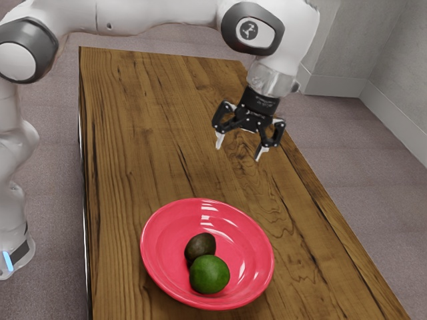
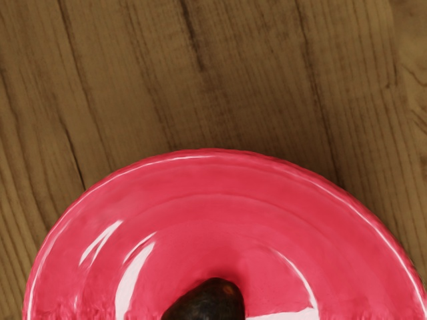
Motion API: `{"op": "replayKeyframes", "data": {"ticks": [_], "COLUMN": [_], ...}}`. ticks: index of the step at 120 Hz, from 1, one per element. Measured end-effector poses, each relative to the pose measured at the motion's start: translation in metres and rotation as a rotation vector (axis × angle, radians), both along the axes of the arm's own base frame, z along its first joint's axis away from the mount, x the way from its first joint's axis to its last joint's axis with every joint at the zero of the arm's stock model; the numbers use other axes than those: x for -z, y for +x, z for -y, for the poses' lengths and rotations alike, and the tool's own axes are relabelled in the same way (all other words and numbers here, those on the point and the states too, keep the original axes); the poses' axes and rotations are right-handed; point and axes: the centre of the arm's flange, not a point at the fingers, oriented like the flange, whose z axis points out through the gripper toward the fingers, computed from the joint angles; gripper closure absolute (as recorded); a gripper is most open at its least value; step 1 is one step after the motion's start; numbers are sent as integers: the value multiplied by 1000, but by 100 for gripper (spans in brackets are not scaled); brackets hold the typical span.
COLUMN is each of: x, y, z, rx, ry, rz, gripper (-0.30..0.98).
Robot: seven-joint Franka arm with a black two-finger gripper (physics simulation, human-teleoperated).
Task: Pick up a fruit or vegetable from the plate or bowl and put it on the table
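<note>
Two fruits are held by the red bowl: a dark, nearly black fruit and a rounder, green fruit. Both are set low inside it, close together, and part of the dark one is covered from sight by the green one in the exterior view; whether they touch cannot be told. In the wrist view, a tapered end with a small brownish spot is shown on the dark fruit, and shine is thrown back by the bowl's glossy inner wall around it.

Neither fruit is gripped. The black gripper is held above the table, well apart from both fruits, its jaws spread wide with nothing clamped between them and the pale fingertips pointed downward.

The bowl is supported by the wooden table, whose brown top is marked by dark grain lines. The gripper is carried by the white arm, which is reached in from the exterior view's left. The table is surrounded by greyish carpet, bordered by a pale grey wall at the exterior view's upper right.
</note>
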Motion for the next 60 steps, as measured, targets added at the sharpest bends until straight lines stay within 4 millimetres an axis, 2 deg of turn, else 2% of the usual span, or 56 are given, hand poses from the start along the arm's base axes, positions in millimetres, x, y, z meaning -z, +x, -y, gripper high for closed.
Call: {"op": "replayKeyframes", "data": {"ticks": [8, 12, 16, 24, 29, 49, 60], "x": [30, 37, 41, 45, 48, 60, 69], "y": [-46, -63, -65, -56, -54, -55, -68], "z": [58, 74, 68, 32, 23, 37, 41], "rx": [178, 240, 249, 209, 210, 291, 335], "ry": [-26, -41, -55, -79, -90, -117, -132], "rz": [-15, -4, 11, 51, 71, 132, 150], "gripper": [0, 0, 0, 0, 0, 0, 0]}}
